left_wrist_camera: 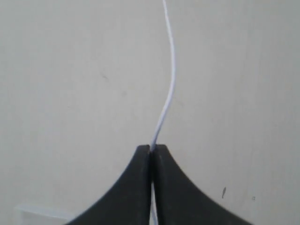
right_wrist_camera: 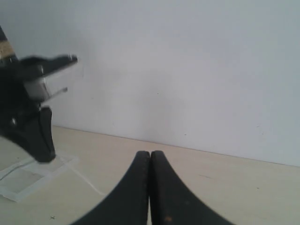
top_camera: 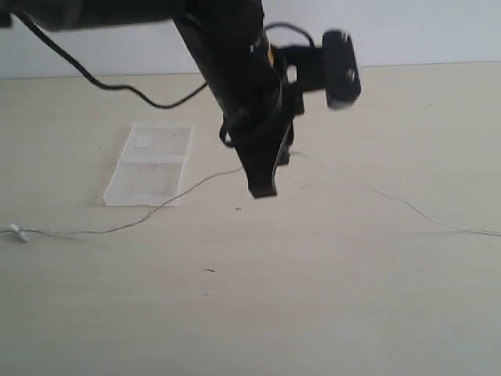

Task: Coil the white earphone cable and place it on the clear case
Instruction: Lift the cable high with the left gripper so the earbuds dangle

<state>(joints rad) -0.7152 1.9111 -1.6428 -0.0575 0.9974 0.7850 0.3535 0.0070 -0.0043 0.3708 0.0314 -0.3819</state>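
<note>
**Operator:** Currently, what do the left jaws hold?

**Technician:** They are closed on the thin white earphone cable (left_wrist_camera: 171, 70), pinching it between their black tips. In the left wrist view the wire runs straight out of the seam between them.

**Operator:** Why grip it there, partway along?

**Technician:** In the exterior view the cable trails away from the pinch on both sides across the pale beige counter (top_camera: 329, 305). One run goes left and passes a small white piece (top_camera: 17, 233) near the picture's edge before leaving the frame. The other goes right and leaves the frame. A hold between the two runs probably gives a fixed point around which slack can be gathered into a coil.

**Operator:** And the right jaws?

**Technician:** Closed on nothing. They point toward the far wall (right_wrist_camera: 197, 70), presumably parked clear of the work.

**Operator:** Where is the destination?

**Technician:** The small flat translucent plastic case (top_camera: 149, 164) lies open on the counter with both hinged halves flat, to the left of the left jaws and apart from them. The left run of cable passes its near corner; whether the two touch cannot be told. No coil has been formed yet, so the task appears to be at an early stage.
</note>
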